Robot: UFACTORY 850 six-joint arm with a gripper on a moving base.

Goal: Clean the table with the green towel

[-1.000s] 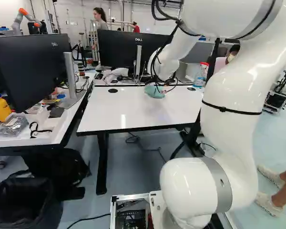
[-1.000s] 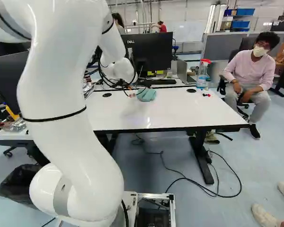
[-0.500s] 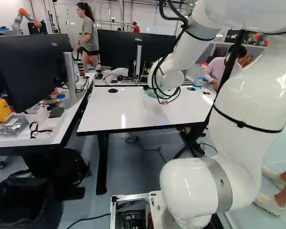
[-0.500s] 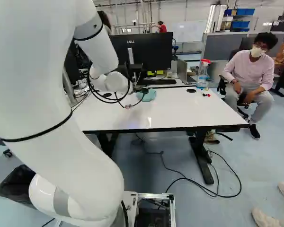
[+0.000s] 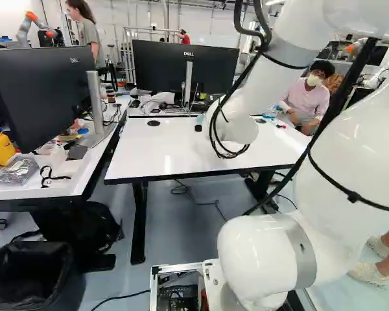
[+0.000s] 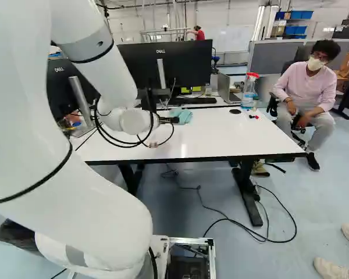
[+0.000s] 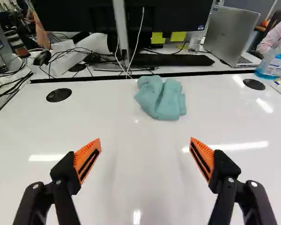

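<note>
Your hand (image 7: 143, 157) stands wide and empty above the white counter (image 7: 131, 187), the crumpled green towel (image 7: 161, 97) lying well ahead of it. That fits either reaching for the towel or having let it go after wiping, so which step is in hand cannot be settled.

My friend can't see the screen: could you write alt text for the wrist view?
A crumpled green towel lies on a white table, ahead of the open gripper with orange-padded fingers. Behind the towel stand a monitor stand, a keyboard and a laptop.
</note>
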